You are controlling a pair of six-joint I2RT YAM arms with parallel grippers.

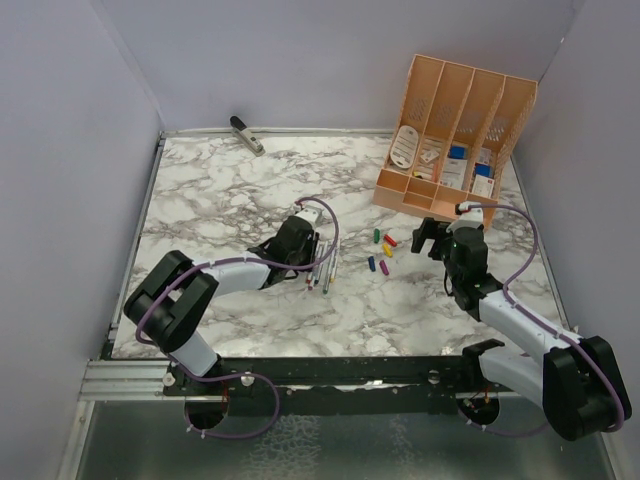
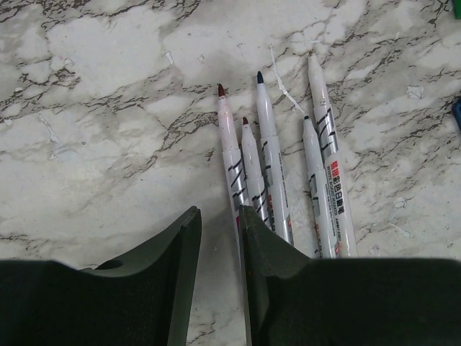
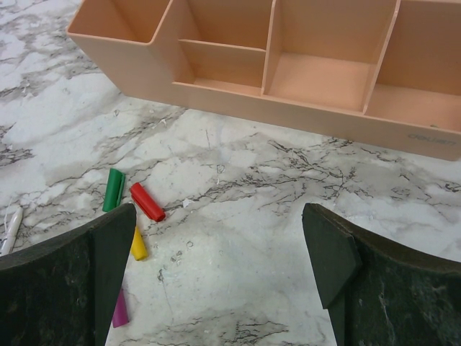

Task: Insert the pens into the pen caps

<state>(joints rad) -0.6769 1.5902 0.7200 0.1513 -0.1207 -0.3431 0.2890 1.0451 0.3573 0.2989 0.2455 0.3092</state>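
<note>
The pens (image 2: 266,166) lie side by side on the tabletop (image 1: 220,200), well out from the front left corner of the orange organiser (image 1: 455,140). The pen caps (image 3: 147,202) are scattered between the pens and that corner, nearer the organiser.

The left hand (image 2: 220,231) is nearer the pens. Its jaws stand narrow, with a strip of tabletop showing between them. All five barrels run lengthwise straight ahead of it, coloured tips pointing away. The pen farthest from the organiser has its back end running in along the inner face of one finger. Whether that finger touches it is not clear.

The right hand (image 3: 218,216) is nearer the caps and sits just in front of the organiser's low front wall, jaws wide and holding nothing. The caps are not between its fingers. In the right wrist view they lie off to the side away from the organiser's middle, with the green and red ones ahead of one fingertip and the yellow and magenta ones beside it.

I judge the next step turns on two things: the left hand closing across a barrel, and the right hand shifting sideways onto a cap.
</note>
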